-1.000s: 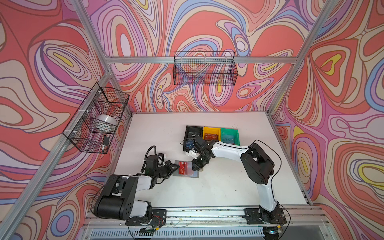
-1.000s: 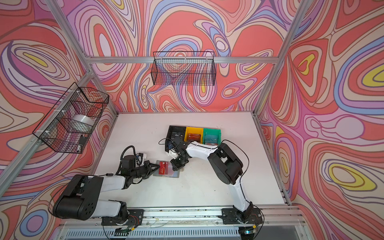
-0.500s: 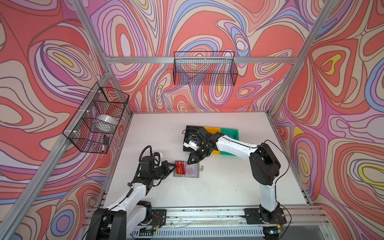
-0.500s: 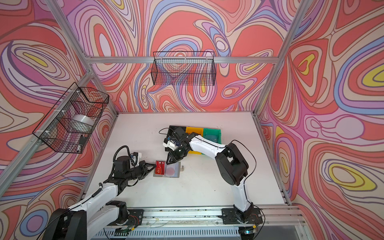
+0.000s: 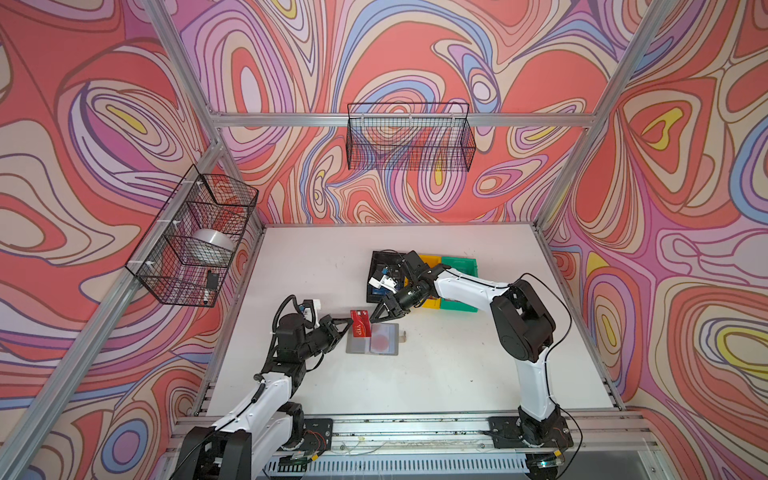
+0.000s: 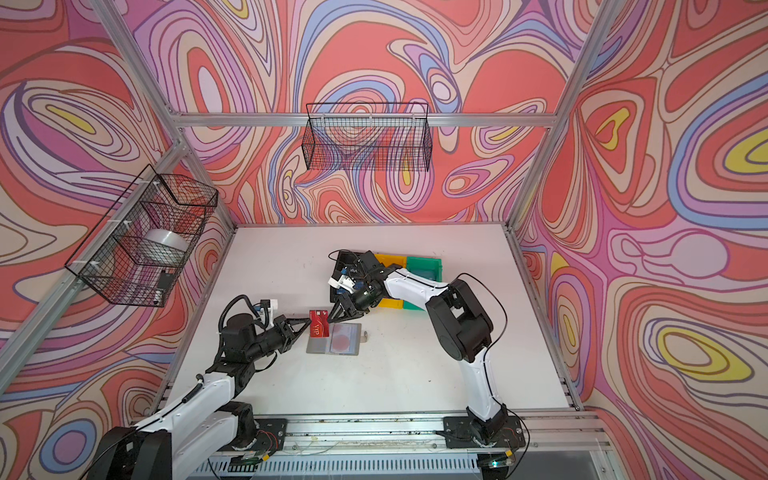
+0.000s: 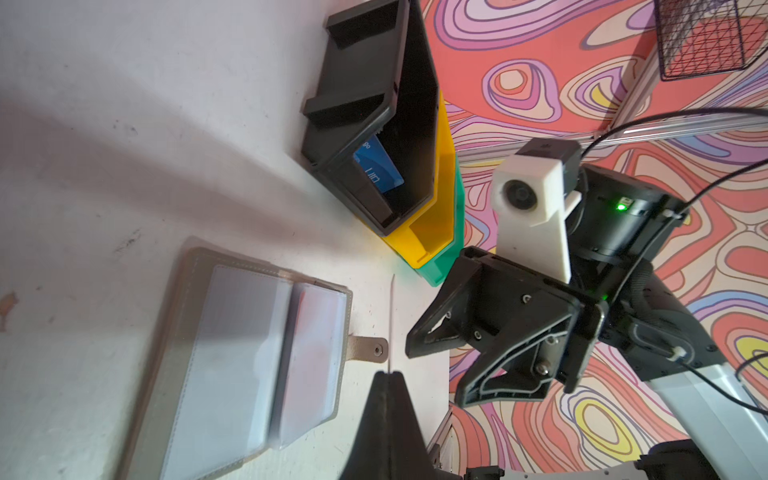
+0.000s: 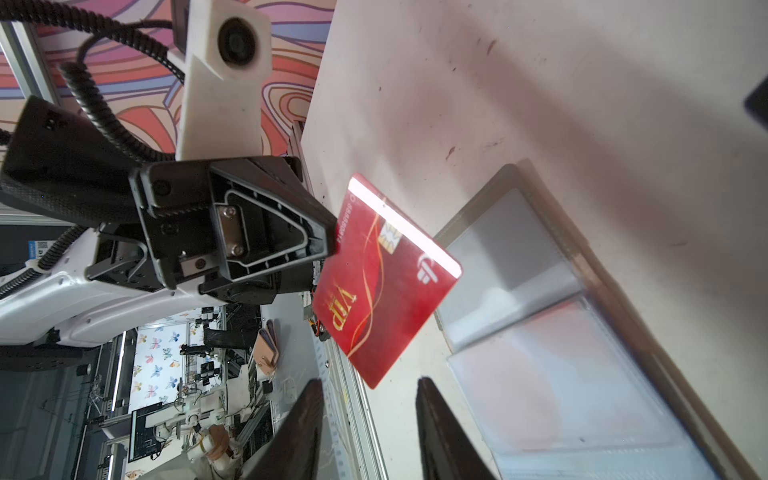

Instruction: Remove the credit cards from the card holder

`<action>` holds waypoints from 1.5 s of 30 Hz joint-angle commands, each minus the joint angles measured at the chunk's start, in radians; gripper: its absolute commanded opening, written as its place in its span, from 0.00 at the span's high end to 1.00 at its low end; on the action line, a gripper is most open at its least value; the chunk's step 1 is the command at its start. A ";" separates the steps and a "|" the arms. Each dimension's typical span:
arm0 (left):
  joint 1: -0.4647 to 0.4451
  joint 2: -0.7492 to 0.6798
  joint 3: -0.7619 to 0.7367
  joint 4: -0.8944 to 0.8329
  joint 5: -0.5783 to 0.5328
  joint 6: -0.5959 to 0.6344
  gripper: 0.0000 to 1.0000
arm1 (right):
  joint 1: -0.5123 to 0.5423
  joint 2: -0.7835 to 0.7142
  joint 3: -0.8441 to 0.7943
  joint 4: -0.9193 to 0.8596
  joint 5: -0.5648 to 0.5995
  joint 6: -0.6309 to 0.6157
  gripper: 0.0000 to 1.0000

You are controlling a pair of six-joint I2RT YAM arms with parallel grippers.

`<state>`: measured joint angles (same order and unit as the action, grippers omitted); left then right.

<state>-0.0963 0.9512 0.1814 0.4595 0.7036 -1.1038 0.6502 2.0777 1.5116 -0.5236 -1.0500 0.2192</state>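
Card [image 5: 360,323], dark red: stiff, thin, slick and light by the look of it. My left gripper [image 5: 348,322] is clenched on one edge, holding it tilted in the air over the card holder [image 5: 356,348], which lies open on the desk. My right gripper [image 8: 370,415] hangs at the holder's far edge, jaws parted and empty, near the card's free corner. Best hold, I judge: pinch the flat faces squarely, or it pivots. Pale red-circle card [image 5: 380,340] sits in the holder's sleeve; blue card [image 7: 378,168] is in the black bin [image 7: 361,54] beyond the holder.

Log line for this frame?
left gripper: shut on red card; right gripper: open, empty; card holder: open; blue card: in black bin
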 commanded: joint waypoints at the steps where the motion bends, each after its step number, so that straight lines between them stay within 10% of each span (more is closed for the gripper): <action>1: 0.007 -0.015 -0.014 0.060 -0.015 -0.025 1.00 | 0.003 0.022 -0.018 0.061 -0.035 0.027 0.61; 19: 0.007 -0.013 -0.033 0.087 -0.007 -0.037 1.00 | 0.046 0.087 0.001 0.189 -0.096 0.107 0.65; 28: 0.007 -0.006 -0.040 0.084 -0.004 -0.035 1.00 | 0.048 0.072 0.005 0.228 -0.169 0.127 1.00; 36: 0.007 -0.097 -0.004 -0.095 -0.035 0.007 0.71 | 0.019 0.016 0.049 -0.088 -0.047 -0.136 1.00; 45: 0.007 -0.158 0.051 -0.291 -0.056 0.088 0.72 | -0.125 -0.106 0.186 -0.504 0.256 -0.425 1.00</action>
<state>-0.0906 0.8001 0.2043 0.2550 0.6605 -1.0588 0.5545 2.0445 1.6283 -0.8387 -0.9733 -0.0628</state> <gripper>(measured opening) 0.277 0.041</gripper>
